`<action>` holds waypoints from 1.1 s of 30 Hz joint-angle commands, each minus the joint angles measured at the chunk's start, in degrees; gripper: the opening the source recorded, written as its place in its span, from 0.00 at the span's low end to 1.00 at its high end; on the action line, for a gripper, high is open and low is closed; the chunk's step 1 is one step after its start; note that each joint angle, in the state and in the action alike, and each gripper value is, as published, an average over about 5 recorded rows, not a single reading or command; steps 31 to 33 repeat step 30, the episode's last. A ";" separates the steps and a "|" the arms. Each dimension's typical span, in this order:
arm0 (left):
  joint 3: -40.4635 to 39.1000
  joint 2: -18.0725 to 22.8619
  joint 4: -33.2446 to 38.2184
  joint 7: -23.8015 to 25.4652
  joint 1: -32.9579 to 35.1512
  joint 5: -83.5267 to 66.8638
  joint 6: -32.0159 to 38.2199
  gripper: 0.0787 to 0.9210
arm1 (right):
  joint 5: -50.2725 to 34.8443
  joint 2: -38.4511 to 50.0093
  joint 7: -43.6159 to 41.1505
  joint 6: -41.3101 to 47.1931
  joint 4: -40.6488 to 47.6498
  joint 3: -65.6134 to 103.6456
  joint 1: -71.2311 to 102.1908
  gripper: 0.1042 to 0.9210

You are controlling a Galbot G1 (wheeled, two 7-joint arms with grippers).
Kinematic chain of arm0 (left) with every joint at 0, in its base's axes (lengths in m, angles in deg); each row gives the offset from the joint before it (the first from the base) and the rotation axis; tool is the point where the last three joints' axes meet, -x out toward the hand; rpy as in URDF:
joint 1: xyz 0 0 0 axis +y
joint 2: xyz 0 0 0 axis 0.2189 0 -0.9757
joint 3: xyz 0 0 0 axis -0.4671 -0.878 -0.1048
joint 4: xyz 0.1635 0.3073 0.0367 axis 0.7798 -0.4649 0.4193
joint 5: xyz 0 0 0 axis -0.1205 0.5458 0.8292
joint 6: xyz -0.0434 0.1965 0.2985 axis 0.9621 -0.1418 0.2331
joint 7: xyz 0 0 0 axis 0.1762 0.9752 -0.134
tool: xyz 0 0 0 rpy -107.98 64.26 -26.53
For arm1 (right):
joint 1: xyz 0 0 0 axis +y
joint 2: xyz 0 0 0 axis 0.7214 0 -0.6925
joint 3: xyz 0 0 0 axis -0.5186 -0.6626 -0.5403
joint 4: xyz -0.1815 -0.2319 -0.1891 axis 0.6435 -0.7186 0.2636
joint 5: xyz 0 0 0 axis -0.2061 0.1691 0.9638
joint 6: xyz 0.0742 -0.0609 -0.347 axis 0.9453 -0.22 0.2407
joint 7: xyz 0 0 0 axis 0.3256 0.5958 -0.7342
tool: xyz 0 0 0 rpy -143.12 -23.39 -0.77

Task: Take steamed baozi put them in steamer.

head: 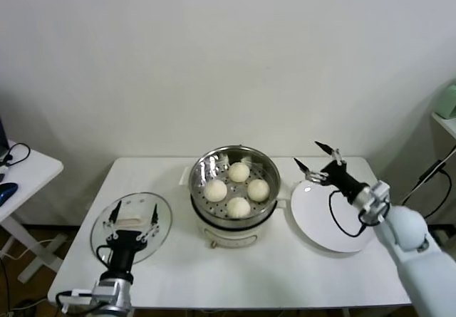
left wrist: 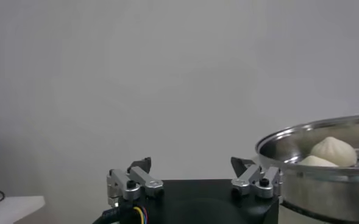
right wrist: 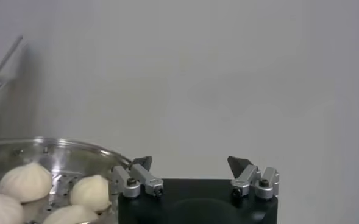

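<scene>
The white bench [head: 285,274] is the biggest thing here. In the middle of it stands the steamer [head: 201,169], a round shiny metal basket with little holes in its floor, on a white cooker base. It sits flat with its open side facing straight up. It looks hard and stiff, and probably heavy next to the buns.

To the right of the steamer lies a flat white plate [head: 328,221], and nothing is on it. To the left lies a round glass lid [head: 162,214].

All four steamed baozi [head: 239,172] are already inside the steamer, close together in a ring on the holey floor. So the job looks done, or very nearly.

The buns look soft, light and squishy. A hard squeeze would likely dent them. I think the best hold is gentle, from above, with one finger on each side of the round middle. Each bun is round like a ball, so it has no long side. The little twisted top points up and the flat bottom sits down.

The right gripper [head: 316,156] is in the air over the far edge of the plate, just right of the steamer. Its fingers are wide apart and hold nothing.

The left gripper [head: 132,222] is over the glass lid. Its fingers are apart too, and empty.
</scene>
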 commanded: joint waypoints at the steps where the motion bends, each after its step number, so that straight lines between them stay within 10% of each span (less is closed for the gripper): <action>1: 1.33 -0.27 0.58 3.71 -0.60 -2.16 -1.81 0.88 | 3.83 -21.12 7.73 -8.89 -7.91 14.51 25.97 0.88; 33: 4.05 0.04 -0.01 6.98 0.16 -7.65 -0.32 0.88 | 1.50 -24.19 7.78 -12.37 -7.87 13.33 31.48 0.88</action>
